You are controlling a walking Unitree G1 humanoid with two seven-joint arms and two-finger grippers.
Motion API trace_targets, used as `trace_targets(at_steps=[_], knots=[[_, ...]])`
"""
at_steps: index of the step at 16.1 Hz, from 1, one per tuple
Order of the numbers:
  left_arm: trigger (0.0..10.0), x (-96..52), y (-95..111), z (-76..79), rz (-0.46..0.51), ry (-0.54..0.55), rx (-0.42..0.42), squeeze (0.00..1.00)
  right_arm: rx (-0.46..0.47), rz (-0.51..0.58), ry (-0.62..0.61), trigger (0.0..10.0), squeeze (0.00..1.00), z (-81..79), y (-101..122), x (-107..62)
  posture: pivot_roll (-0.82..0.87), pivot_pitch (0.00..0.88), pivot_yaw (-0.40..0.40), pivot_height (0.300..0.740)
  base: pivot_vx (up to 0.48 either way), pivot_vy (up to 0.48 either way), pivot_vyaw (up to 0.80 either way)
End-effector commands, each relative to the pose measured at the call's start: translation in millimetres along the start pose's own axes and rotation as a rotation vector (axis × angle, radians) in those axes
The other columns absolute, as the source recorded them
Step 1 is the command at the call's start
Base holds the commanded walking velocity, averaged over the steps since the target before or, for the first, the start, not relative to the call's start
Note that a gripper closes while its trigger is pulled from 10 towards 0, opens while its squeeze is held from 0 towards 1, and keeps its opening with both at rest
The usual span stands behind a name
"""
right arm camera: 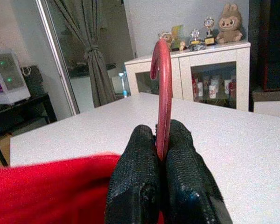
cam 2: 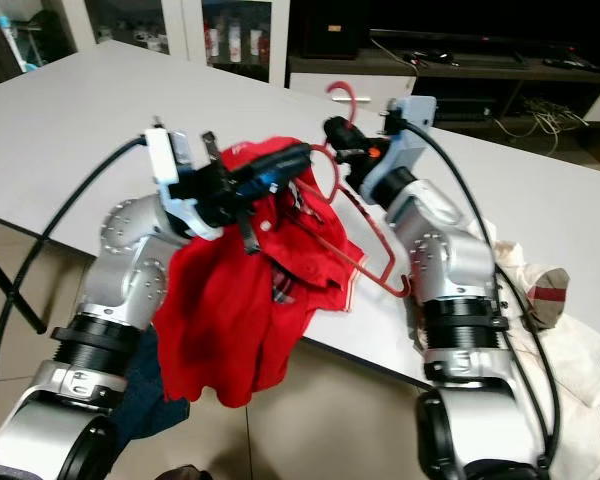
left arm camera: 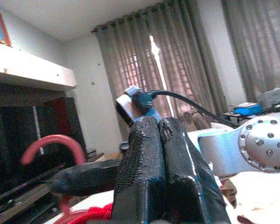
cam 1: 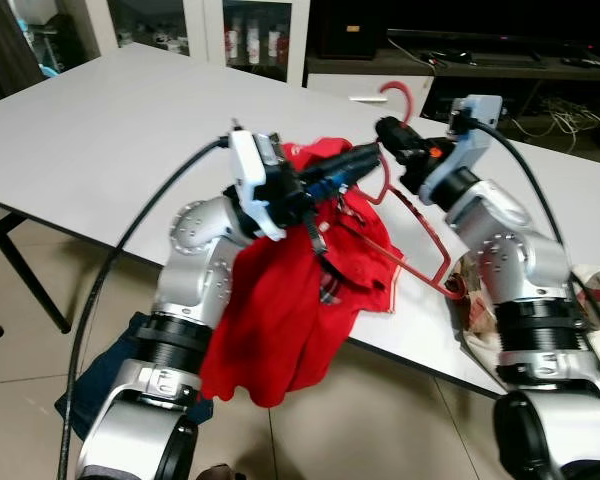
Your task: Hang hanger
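The hanger (cam 1: 412,214) is up in the air over the near edge of your white table (cam 1: 110,140), red wire frame, its hook (right arm camera: 161,79) pointing up. Your right gripper (right arm camera: 164,140) has its two black fingers pressed tight on the hook's stem, no gap either side of the wire. Your left gripper (cam 1: 365,158) reaches in towards the hanger from the other side, fingers (left arm camera: 140,177) closed flat together, a bit of red cloth showing at their base; that's the red shirt (cam 1: 290,310) behind them, not pinched. The shirt is draped over the left half of the hanger and behind your left gripper, hanging past the table's edge towards the floor. Below the table's edge by your left arm lies a dark blue cloth (cam 1: 110,375). Beyond the hanger stands a white cabinet (right arm camera: 196,79) with figurines on top.
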State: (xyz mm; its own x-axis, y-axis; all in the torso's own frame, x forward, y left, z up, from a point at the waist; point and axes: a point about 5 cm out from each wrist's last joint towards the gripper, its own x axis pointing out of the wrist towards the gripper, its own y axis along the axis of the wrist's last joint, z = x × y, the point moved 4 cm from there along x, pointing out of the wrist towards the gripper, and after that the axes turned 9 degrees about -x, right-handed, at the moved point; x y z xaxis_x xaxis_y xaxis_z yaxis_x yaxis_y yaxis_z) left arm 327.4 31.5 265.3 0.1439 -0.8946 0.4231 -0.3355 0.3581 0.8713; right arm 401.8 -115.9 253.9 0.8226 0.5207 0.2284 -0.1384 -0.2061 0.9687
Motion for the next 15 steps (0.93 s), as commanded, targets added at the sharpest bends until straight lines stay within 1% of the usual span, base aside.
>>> trace_targets(at_steps=[1, 4, 5, 6, 7, 8, 9, 10, 11, 12, 13, 15], knots=[[0.0, 10.9, 8, 8.2, 0.023, -0.049, 0.029, 0.00, -0.003, 0.050, -0.020, 10.0, 0.00, 1.0, 14, 1.9, 0.01, 0.045, -0.052, 0.740, 0.000, 0.000, 0.00], [0.0, 15.4, 8, 10.2, 0.026, -0.040, 0.061, 0.00, 0.026, 0.028, 0.039, 10.0, 0.00, -18.6, 2, 5.8, 0.01, 0.045, -0.054, 0.740, 0.000, 0.000, 0.00], [0.0, 14.6, 5, 5.2, -0.003, -0.004, 0.102, 0.00, 0.033, 0.027, 0.046, 10.0, 0.00, -20.4, 0, 4.3, 0.01, 0.047, -0.054, 0.740, 0.000, 0.000, 0.00], [0.0, 13.1, 2, 1.6, -0.030, 0.020, 0.122, 0.00, 0.040, 0.029, 0.046, 10.0, 0.00, -20.4, 0, 3.0, 0.01, 0.046, -0.054, 0.740, 0.000, 0.000, 0.00], [1.2, 9.7, -3, -6.0, -0.066, 0.074, 0.127, 0.00, 0.058, 0.040, 0.049, 10.0, 0.00, -20.7, 0, -0.4, 0.01, 0.047, -0.054, 0.740, 0.000, 0.000, 0.00], [1.8, 7.4, -5, -11.7, -0.083, 0.113, 0.133, 0.00, 0.071, 0.048, 0.054, 10.0, 0.00, -21.9, 0, -2.7, 0.01, 0.045, -0.054, 0.740, 0.000, 0.000, 0.00], [6.0, 4.2, -6, -17.6, -0.095, 0.151, 0.148, 0.00, 0.090, 0.070, 0.067, 10.0, 0.00, -28.1, -4, -7.6, 0.01, 0.044, -0.054, 0.740, 0.000, 0.000, 0.00], [8.0, 3.0, -7, -18.8, -0.100, 0.159, 0.157, 0.00, 0.098, 0.089, 0.067, 10.0, 0.00, -30.7, -5, -9.9, 0.01, 0.044, -0.054, 0.740, 0.000, 0.000, 0.00], [9.7, 1.7, -7, -20.8, -0.108, 0.173, 0.175, 0.00, 0.128, 0.127, 0.036, 10.0, 0.00, -29.7, -6, -12.5, 0.01, 0.044, -0.053, 0.740, 0.000, 0.000, 0.00], [10.0, -0.1, -9, -26.9, -0.128, 0.221, 0.194, 0.00, 0.169, 0.182, -0.059, 10.0, 0.00, -19.8, -8, -15.0, 0.01, 0.042, -0.051, 0.740, 0.000, 0.000, 0.00], [10.0, -0.8, -10, -29.2, -0.134, 0.238, 0.193, 0.00, 0.168, 0.194, -0.089, 10.0, 0.00, -16.7, -9, -15.9, 0.01, 0.042, -0.051, 0.740, 0.000, 0.000, 0.00], [10.0, -7.6, -17, -41.3, -0.170, 0.325, 0.208, 0.00, 0.158, 0.192, -0.172, 10.0, 0.00, -13.5, -26, -20.2, 0.02, 0.038, -0.049, 0.740, 0.000, 0.000, 0.00]])
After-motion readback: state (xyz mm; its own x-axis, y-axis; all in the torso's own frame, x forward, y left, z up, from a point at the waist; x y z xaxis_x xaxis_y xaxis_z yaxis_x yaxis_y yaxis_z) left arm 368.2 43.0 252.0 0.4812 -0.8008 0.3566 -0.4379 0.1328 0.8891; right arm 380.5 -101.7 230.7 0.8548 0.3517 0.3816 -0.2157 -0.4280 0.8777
